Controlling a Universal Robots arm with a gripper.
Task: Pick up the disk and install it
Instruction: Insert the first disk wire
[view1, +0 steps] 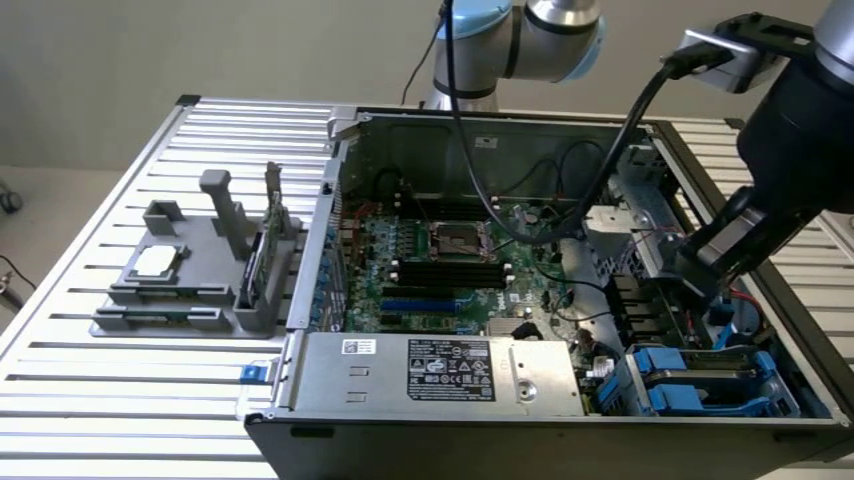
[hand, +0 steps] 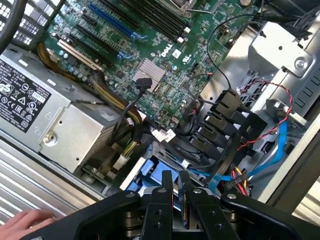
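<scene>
Exterior view's left: tabletop (view1: 80, 330) carries a grey fixture (view1: 200, 290) with a small chip (view1: 156, 262) on it, not in play. Middle: open computer case (view1: 534, 440), motherboard (view1: 441, 270) exposed, power-supply box (view1: 427, 370) along the near wall. Exterior view's right: arm reaches down into the case, tool (view1: 683, 285) low over the drive corner. The disk (view1: 694, 380) sits in its blue carrier in the bay at the case's near corner, on the exterior view's right.

Step in hand, as judged: lining up on the disk for the pick; nothing lifted yet. To do it well, come straight down onto the carrier's edge, keep square to it, and stay off the red and blue cables and black connectors just beside the bay. The person's hand (hand: 25, 222) rests at the case edge by the power-supply box, so go slow.

Tool (hand: 175, 187) in the wrist view: fingers slightly apart, a narrow slot between them, nothing seen in it. The disk's blue carrier (hand: 156, 181) shows just past the fingertips. From the exterior view the tool hangs above the disk, near but apart; contact can't be confirmed.
</scene>
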